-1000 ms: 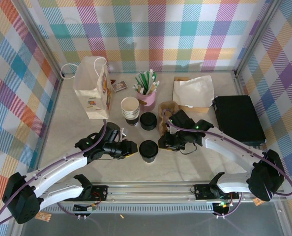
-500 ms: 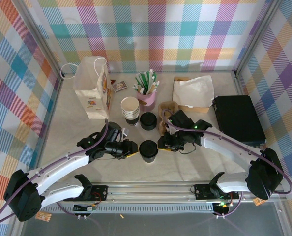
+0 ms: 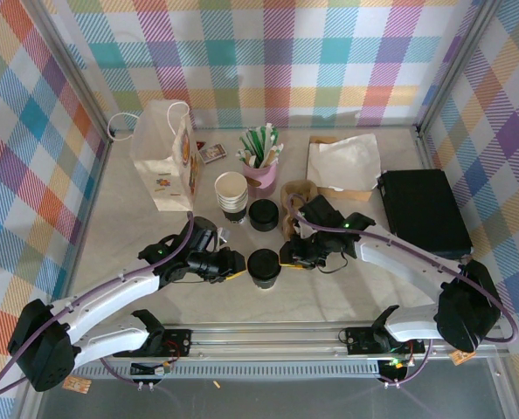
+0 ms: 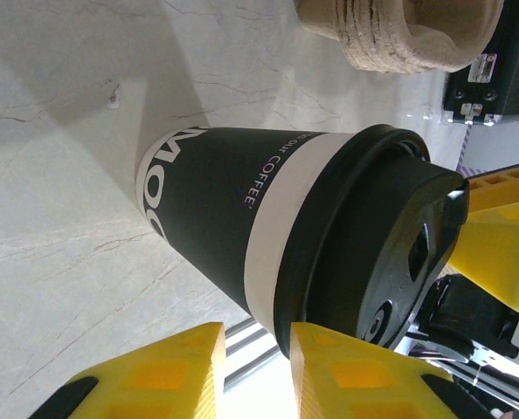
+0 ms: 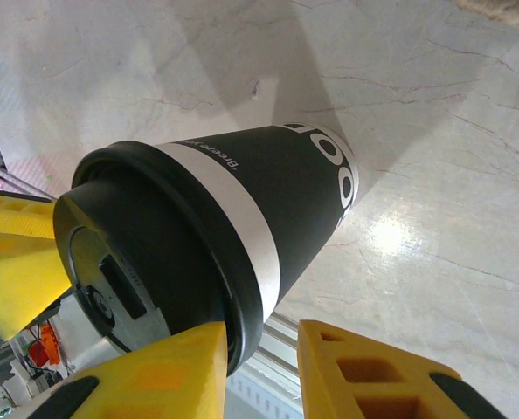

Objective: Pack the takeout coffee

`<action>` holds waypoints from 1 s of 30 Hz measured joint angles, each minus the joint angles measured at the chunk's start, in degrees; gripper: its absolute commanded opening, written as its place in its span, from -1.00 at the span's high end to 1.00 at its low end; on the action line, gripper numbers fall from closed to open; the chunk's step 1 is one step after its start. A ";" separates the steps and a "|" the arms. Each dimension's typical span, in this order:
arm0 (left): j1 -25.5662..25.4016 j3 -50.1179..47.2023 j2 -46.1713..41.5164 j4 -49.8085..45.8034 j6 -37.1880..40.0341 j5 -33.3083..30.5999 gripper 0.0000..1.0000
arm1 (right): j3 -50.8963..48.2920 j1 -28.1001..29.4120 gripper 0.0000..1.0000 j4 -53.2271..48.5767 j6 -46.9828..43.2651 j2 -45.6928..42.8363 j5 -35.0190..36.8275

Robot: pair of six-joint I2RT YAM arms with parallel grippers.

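The takeout coffee point(image 3: 264, 266) stands upright at the front middle of the table, with a dark band, a white band and a black lid. My left gripper point(image 3: 238, 264) is close against its left side and my right gripper point(image 3: 287, 255) is close against its right side. In the left wrist view the cup point(image 4: 233, 209) lies just beyond my left gripper point(image 4: 255, 340); the yellow fingers are narrowly apart, nothing is between them, and the lid rim sits at one tip. In the right wrist view the lid rim of the cup point(image 5: 242, 201) dips beside one finger of my right gripper point(image 5: 261, 340), which is open.
Behind the cup are a stack of lidless paper cups point(image 3: 231, 194), a stack of black lids point(image 3: 263, 214), brown pulp carriers point(image 3: 300, 194) and a pink holder of stirrers point(image 3: 261, 168). A paper bag point(image 3: 163, 161) stands back left. Napkins point(image 3: 342, 159) and a black box point(image 3: 425, 214) lie right.
My right gripper has edged a little left, closer to the cup's lid. The left gripper and the cup have barely moved.
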 measured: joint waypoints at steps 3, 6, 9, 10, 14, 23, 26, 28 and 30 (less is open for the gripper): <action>0.00 0.00 0.24 0.85 -0.31 0.00 0.50 | -0.15 0.00 0.44 0.00 0.00 0.28 -0.31; 0.00 0.00 0.26 0.94 -0.59 0.00 0.50 | -0.15 0.00 0.44 0.15 0.00 0.57 -0.74; 0.00 0.00 0.26 0.96 -0.76 0.00 0.52 | -0.15 -0.04 0.44 0.22 0.00 0.92 -1.16; 0.00 0.00 0.26 0.98 -0.79 -0.02 0.53 | -0.15 -0.04 0.44 0.33 0.00 1.05 -1.27; 0.00 0.00 0.26 1.09 -0.98 -0.02 0.53 | -0.15 -0.07 0.45 0.46 -0.02 1.51 -1.51; 0.00 -0.59 1.62 2.80 -1.40 0.63 0.54 | -0.15 -0.48 0.46 0.59 -0.02 1.55 -2.19; 0.00 -0.63 2.12 3.30 -1.40 0.87 0.54 | -0.15 -0.72 0.46 0.61 -0.04 1.55 -2.34; 0.00 -0.63 2.36 3.69 -1.40 0.90 0.54 | -0.15 -0.76 0.47 0.61 -0.02 1.55 -2.34; 0.00 -0.66 2.38 3.76 -1.40 0.94 0.54 | -0.17 -0.81 0.47 0.61 -0.02 1.55 -2.32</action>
